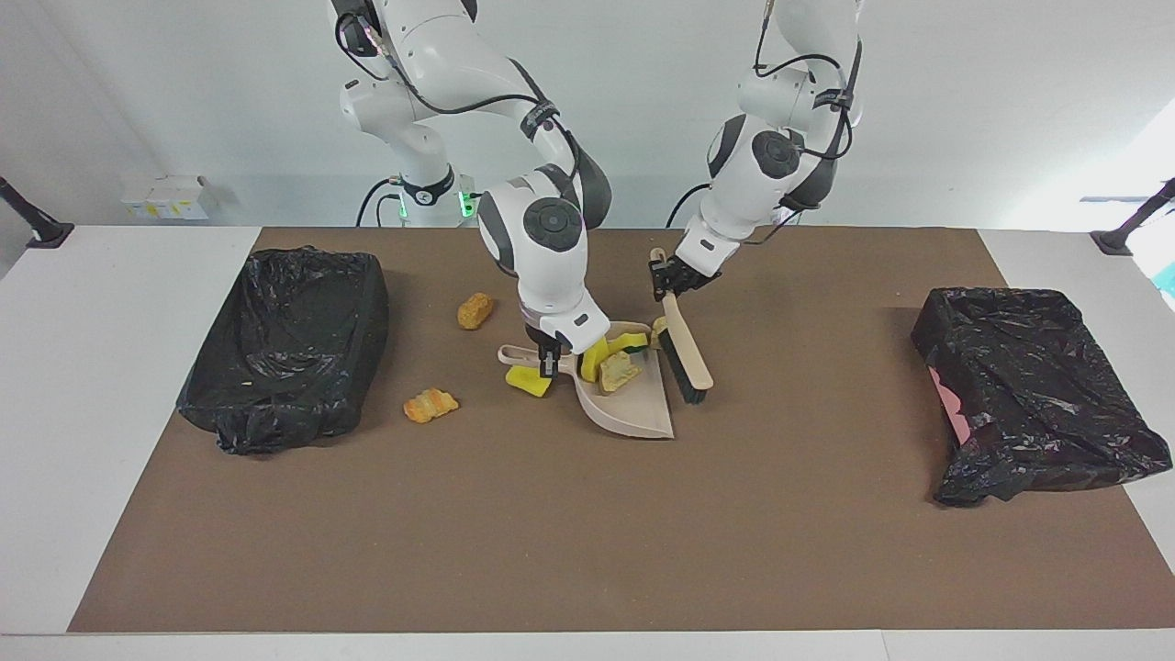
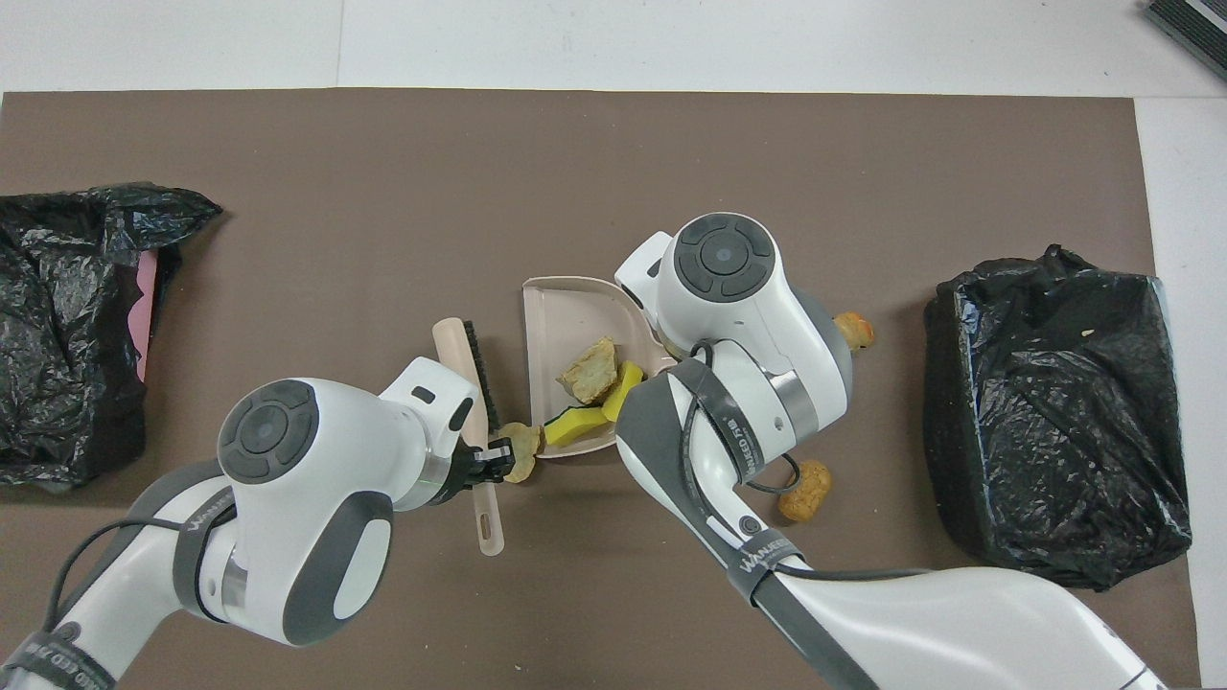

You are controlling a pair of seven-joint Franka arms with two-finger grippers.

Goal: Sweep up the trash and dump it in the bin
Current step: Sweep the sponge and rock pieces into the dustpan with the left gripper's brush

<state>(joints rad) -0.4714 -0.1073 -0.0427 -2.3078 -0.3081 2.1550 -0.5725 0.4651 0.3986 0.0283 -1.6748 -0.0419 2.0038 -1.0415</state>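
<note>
My right gripper (image 1: pixel 548 356) is shut on the handle of the beige dustpan (image 1: pixel 633 408), which rests on the mat; in the overhead view its arm hides it. In the pan (image 2: pixel 561 302) lie two yellow trash lumps (image 1: pixel 597 353) (image 2: pixel 573 423) and a beige one (image 1: pixel 621 370) (image 2: pixel 589 369). My left gripper (image 1: pixel 667 275) (image 2: pixel 491 462) is shut on the handle of the brush (image 1: pixel 687 353) (image 2: pixel 467 369), tilted beside the pan's mouth. A beige lump (image 2: pixel 520 450) lies outside the pan by the brush. A yellow lump (image 1: pixel 528 380) sits under the pan's handle.
Two orange-brown lumps (image 1: pixel 430 404) (image 1: pixel 475 310) lie on the mat toward the right arm's end. A bin lined with a black bag (image 1: pixel 289 344) (image 2: pixel 1054 412) stands at that end, and another black-bagged bin (image 1: pixel 1028 395) (image 2: pixel 67 326) at the left arm's end.
</note>
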